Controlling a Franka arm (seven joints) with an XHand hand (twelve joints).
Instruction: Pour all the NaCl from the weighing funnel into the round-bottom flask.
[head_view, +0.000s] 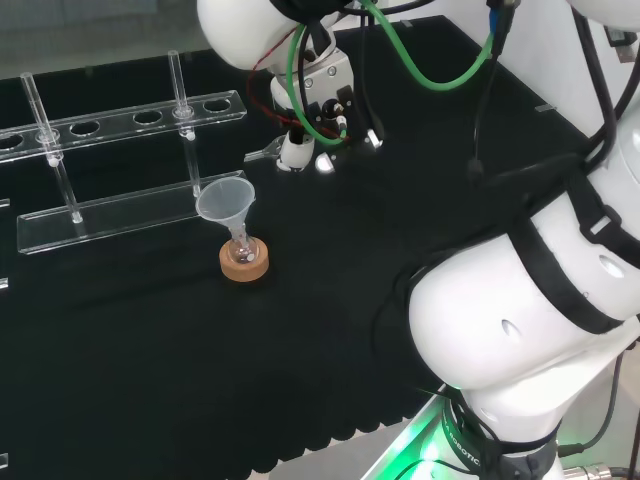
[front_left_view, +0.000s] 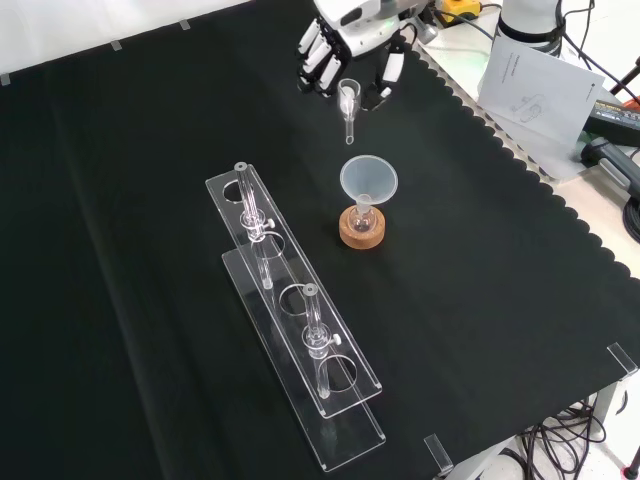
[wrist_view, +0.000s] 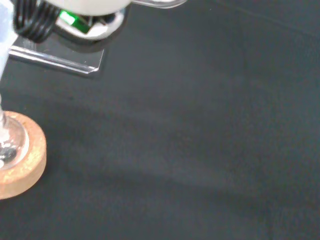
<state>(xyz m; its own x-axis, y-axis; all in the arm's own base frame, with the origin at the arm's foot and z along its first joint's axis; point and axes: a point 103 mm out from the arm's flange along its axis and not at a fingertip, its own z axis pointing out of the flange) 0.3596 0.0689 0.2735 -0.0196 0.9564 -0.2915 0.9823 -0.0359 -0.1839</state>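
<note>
The clear weighing funnel (front_left_view: 349, 108) is held above the black cloth, its stem pointing toward the flask; in the head view the weighing funnel (head_view: 262, 153) shows just left of the hand. The hand (front_left_view: 352, 45) holds its cup end, white fingers (front_left_view: 315, 62) on one side and the thumb on the other. The hand (head_view: 297, 150) is closed on the weighing funnel. The small round-bottom flask (front_left_view: 362, 214) stands on a cork ring (front_left_view: 361, 234) with a clear conical funnel (front_left_view: 368, 179) in its neck. The head view shows the same flask (head_view: 241, 248), cork ring (head_view: 245, 266) and funnel (head_view: 224, 199). The wrist view catches the cork ring (wrist_view: 25, 162).
One long clear two-tier rack with upright glass tubes stands left of the flask in the front view, and behind it in the head view (head_view: 120, 113). Papers (front_left_view: 535, 85) lie beyond the cloth's scalloped edge. The arm's white links (head_view: 520, 320) rise at the head view's right.
</note>
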